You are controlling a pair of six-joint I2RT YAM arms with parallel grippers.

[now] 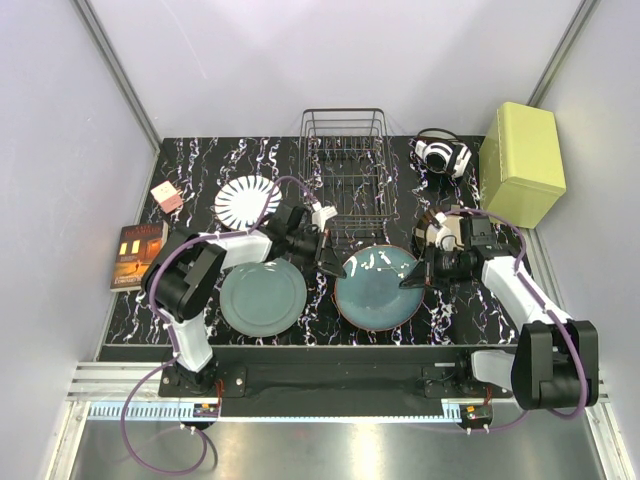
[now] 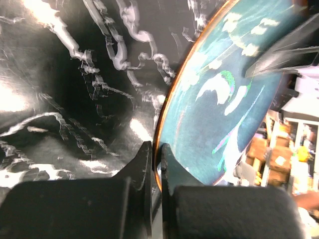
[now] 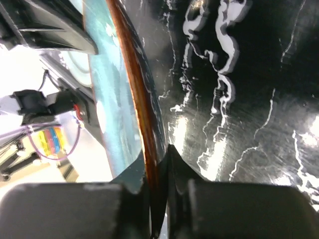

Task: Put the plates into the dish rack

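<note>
Low in the top view, a plain teal plate [image 1: 263, 297] lies flat on the table [image 1: 200, 170], left of centre. Just right of it is the brown-rimmed teal plate [image 1: 378, 287]. The left tool [image 1: 331, 266] is clamped on its left rim, and the right tool [image 1: 411, 279] on its right rim. Farther up, the striped white plate [image 1: 247, 200] lies at upper left, and the dish rack [image 1: 345, 170] stands at top centre.

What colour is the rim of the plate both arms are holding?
Brown-orange, around the teal plate; clearest in the right wrist view.
</note>
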